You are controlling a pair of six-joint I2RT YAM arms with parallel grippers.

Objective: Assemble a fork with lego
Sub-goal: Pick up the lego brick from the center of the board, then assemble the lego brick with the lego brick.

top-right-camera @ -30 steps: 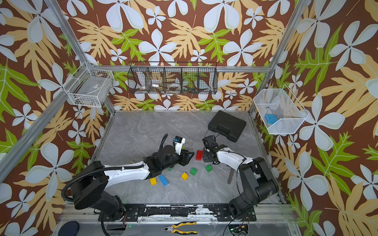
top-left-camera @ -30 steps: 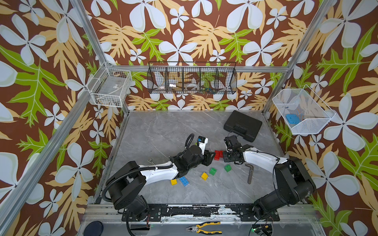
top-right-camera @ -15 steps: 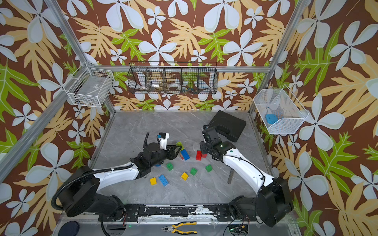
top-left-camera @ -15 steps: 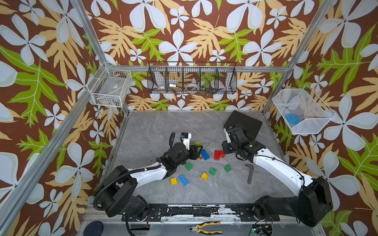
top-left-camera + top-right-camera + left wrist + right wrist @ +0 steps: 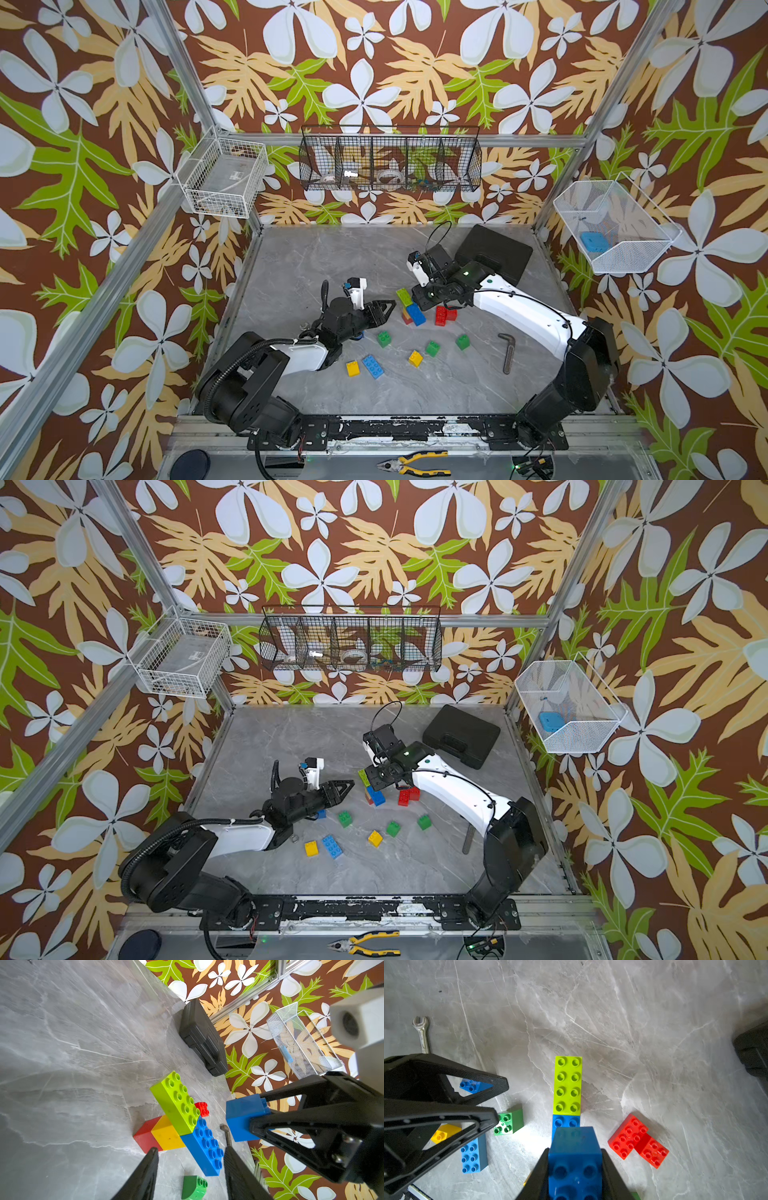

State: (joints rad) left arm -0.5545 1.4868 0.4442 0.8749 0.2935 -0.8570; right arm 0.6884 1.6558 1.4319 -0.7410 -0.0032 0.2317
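Right end effector is clamped on a blue square brick, raised close over the stacked lego in the middle of the worktop. Left end effector sits just left of the stack, jaws moderately apart and empty. Loose bricks are scattered nearer the front.
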